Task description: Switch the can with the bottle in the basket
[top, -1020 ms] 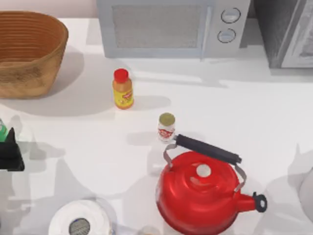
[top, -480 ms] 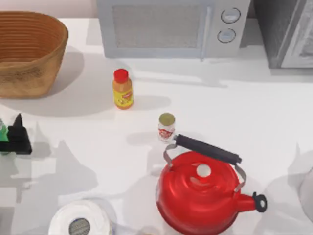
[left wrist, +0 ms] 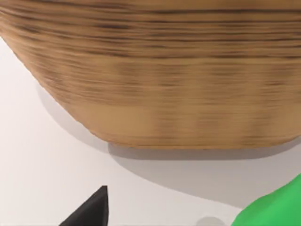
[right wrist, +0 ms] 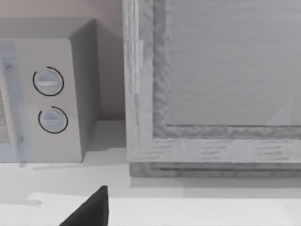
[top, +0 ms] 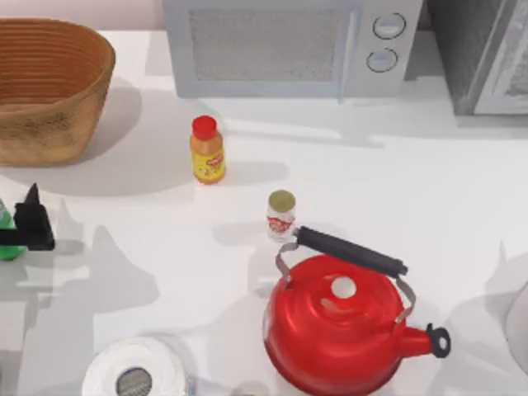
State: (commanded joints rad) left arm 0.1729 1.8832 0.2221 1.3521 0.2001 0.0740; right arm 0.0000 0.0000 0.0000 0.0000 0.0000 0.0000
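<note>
Because the swap needed the basket [top: 49,91] emptied first, the left gripper [top: 21,235] was open beside the bottle [top: 7,239] at the counter's left edge; the can [top: 281,214] waited mid-counter.

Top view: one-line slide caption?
Left tool beside slim green plastic bottle below round woven wicker basket; small white red-labelled can stands mid-table.
</note>
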